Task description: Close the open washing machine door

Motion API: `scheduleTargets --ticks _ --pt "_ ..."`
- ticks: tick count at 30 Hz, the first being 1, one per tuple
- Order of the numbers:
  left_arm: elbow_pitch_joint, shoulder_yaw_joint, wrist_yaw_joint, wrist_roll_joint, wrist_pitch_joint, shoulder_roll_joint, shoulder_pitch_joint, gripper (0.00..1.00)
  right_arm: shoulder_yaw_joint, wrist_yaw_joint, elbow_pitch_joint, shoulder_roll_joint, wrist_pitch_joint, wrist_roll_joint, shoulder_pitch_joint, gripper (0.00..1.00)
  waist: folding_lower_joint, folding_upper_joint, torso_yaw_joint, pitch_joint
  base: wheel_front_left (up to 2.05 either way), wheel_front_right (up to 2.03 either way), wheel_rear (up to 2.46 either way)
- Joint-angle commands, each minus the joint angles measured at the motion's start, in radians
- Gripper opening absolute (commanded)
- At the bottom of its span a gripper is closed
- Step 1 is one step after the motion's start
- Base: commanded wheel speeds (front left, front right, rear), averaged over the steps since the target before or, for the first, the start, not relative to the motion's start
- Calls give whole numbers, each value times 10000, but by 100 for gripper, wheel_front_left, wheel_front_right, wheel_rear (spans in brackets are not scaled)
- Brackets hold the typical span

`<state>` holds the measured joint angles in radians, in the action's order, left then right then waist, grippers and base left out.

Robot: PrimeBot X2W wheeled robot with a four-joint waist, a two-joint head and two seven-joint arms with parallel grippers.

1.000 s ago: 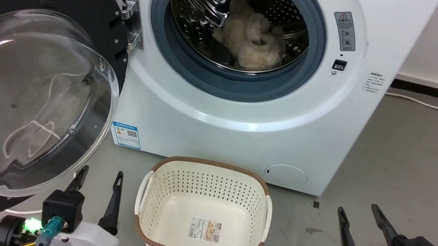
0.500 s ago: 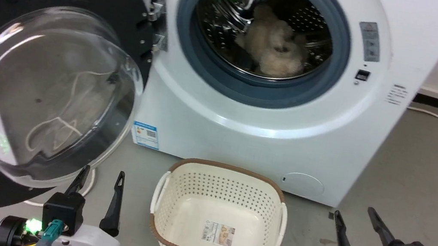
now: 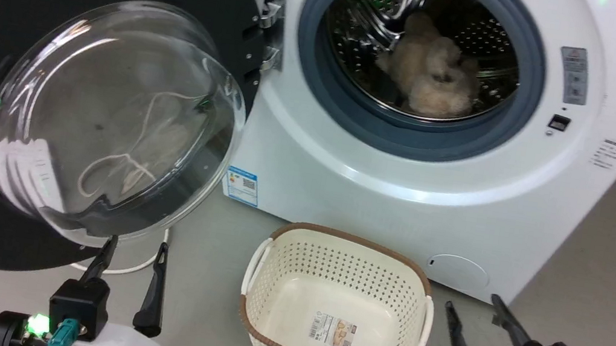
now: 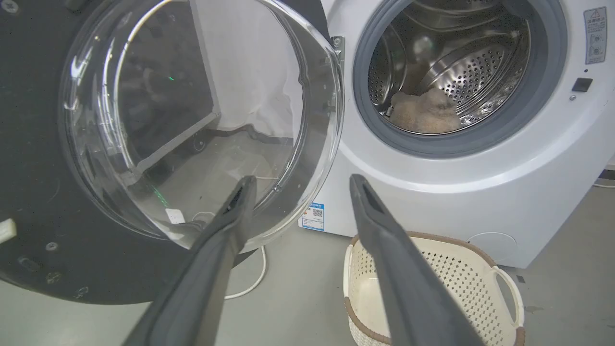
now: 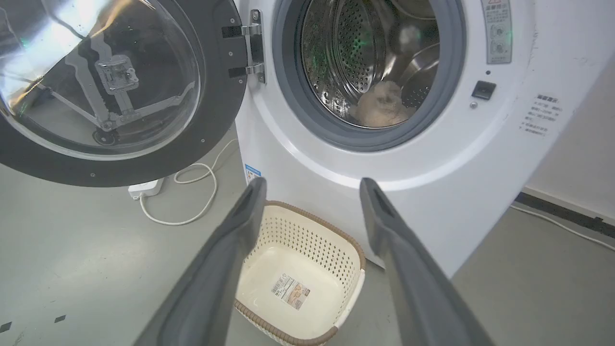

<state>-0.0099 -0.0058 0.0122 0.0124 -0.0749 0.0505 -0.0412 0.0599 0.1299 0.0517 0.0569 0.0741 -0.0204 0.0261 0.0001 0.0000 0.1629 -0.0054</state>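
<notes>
Washing machine door (image 3: 110, 107) stood swung wide open to the left of the washing machine (image 3: 402, 199), hung from its metal hinge (image 3: 272, 27) with its inner face toward me: a broad glossy black disc with a bulging clear glass bowl in the middle. I judged that the closing had not begun and this was only the approach. My left pincer (image 3: 137, 244) hovered low, just under the door's bottom edge, fingers spread well apart and holding nothing. My right pincer (image 3: 472, 301) was likewise wide open and empty, beside the cream basket (image 3: 347, 237) on the floor. Next, I reckoned, the left arm needed to get behind the door's far edge and sweep it rightward round the hinge, clear of the basket, until it latched over the drum (image 3: 487, 38), where something pale and fluffy (image 3: 432, 75) lay.
</notes>
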Motion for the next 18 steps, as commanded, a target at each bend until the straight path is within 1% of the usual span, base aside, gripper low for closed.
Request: scheduleTargets --ticks 1,6,18 --pt "-93 35 74 76 -126 6 -150 100 143 3 93 72 135 -102 -140 100 0 0 120 39 0 0 0" --pt "-245 7 209 125 -272 0 -334 100 497 3 301 231 281 -303 -323 100 0 0 427 68 -19 -19 -19" --pt "-377 -57 349 122 -523 -2 -537 100 1010 4 489 409 532 -501 -337 100 0 0 939 81 -8 -8 -8"
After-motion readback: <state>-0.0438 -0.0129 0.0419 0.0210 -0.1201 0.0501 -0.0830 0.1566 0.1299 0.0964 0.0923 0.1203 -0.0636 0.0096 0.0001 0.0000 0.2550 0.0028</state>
